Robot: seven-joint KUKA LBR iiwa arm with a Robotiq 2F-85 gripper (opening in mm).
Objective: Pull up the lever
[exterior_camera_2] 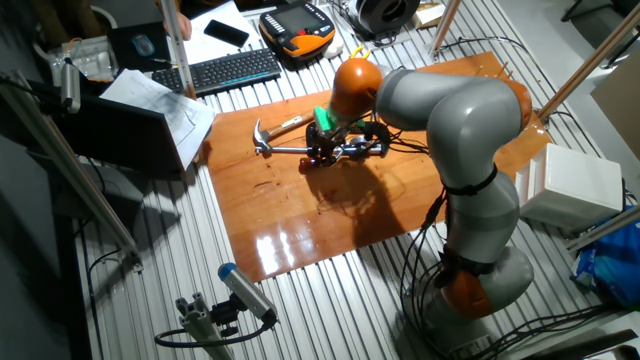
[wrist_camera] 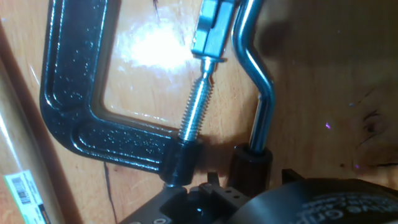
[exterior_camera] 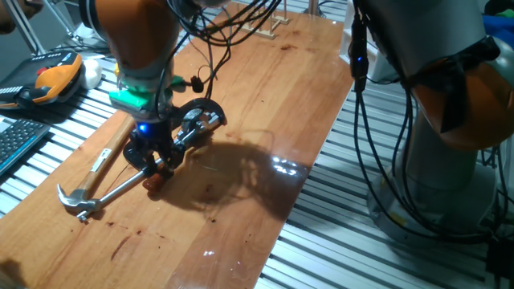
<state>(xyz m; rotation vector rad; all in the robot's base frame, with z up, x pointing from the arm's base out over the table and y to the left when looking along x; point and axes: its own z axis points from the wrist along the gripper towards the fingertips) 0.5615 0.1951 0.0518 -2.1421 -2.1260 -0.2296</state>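
Clamp on table, hammer just beside, lever seemingly alongside its screw

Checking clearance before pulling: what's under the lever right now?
In the hand view, bare wooden table shows beneath the lever. Its dark tip runs down under the pincer body, so what lies below the tip is covered.

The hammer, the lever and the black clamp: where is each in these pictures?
hammer (exterior_camera: 79, 200), one fixed view, on its steel head.
lever (wrist_camera: 256, 74), hand view, on its bent silver arm.
black clamp (wrist_camera: 69, 93), hand view, on its C-shaped frame.
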